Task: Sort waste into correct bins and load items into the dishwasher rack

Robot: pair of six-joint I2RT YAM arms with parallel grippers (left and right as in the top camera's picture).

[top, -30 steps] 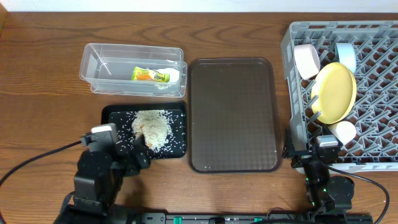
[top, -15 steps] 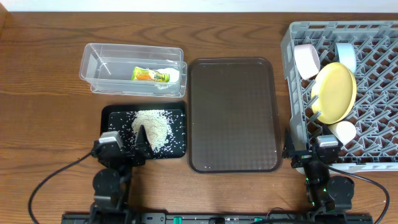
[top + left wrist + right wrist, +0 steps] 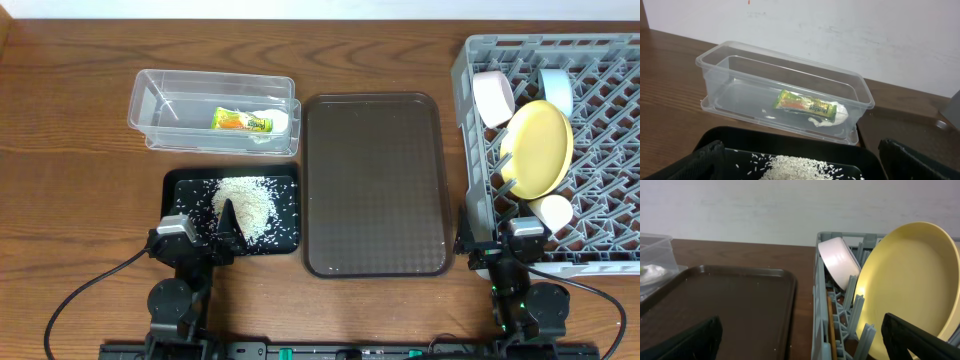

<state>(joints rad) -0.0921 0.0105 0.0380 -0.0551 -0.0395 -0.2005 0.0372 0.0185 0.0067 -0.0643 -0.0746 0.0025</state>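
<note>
The green-and-orange wrapper [image 3: 241,122] and the white tissue [image 3: 277,122] lie in the clear tub [image 3: 160,110]; both also show in the left wrist view, wrapper [image 3: 805,104] and tissue [image 3: 837,115]. Rice [image 3: 245,205] is heaped in the black tray [image 3: 185,188]. The yellow plate [image 3: 540,148], white bowl [image 3: 492,97], light-blue bowl [image 3: 556,90] and white cup [image 3: 551,211] stand in the grey rack [image 3: 600,60]. A chopstick [image 3: 830,325] lies along the rack's left wall. My left gripper [image 3: 200,235] is open and empty at the black tray's front edge. My right gripper [image 3: 497,240] is open and empty by the rack's front-left corner.
The brown serving tray [image 3: 375,185] lies bare between the black tray and the rack. Both arms sit folded at the table's front edge. The wall runs close behind the tub and the rack.
My left arm has sunk and its gripper has tipped up to level, still open. The right arm and all objects have not moved.
</note>
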